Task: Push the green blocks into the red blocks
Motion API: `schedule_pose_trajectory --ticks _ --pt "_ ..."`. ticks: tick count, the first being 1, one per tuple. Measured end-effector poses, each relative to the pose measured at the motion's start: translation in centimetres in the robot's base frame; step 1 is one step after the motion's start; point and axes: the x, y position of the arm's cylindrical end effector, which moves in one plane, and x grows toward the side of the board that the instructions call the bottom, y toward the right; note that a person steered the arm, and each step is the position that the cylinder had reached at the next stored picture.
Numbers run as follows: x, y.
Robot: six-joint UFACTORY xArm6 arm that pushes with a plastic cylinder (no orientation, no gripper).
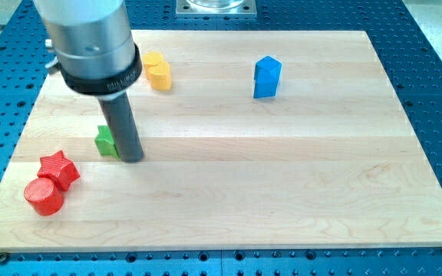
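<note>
My tip (131, 158) rests on the board at the view's left, touching the right side of a green block (106, 142), whose right part the rod hides. A red star block (59, 169) lies below and to the left of the green block, a short gap away. A red cylinder (44, 197) sits against the star's lower left. Only one green block shows.
A yellow block (157, 70) lies near the view's top, right of the arm's grey body (90, 42). A blue block (266, 77) stands at the top centre-right. The wooden board (282, 176) sits on a blue perforated table.
</note>
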Motion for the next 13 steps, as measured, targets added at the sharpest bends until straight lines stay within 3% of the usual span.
schedule_pose_trajectory --ticks 1,2,4,6,7,9,10,11,12,13 --pt "-2.7 -1.6" --pt "-4.7 -6.9" --pt "-4.4 -2.5" --pt "-7.3 -11.4" --pt "-4.4 -12.8" --pt "-4.9 -16.5" --pt "-1.1 -12.7" --pt "-2.3 -12.5" --pt "-0.9 -14.1" --pt "0.6 -11.9"
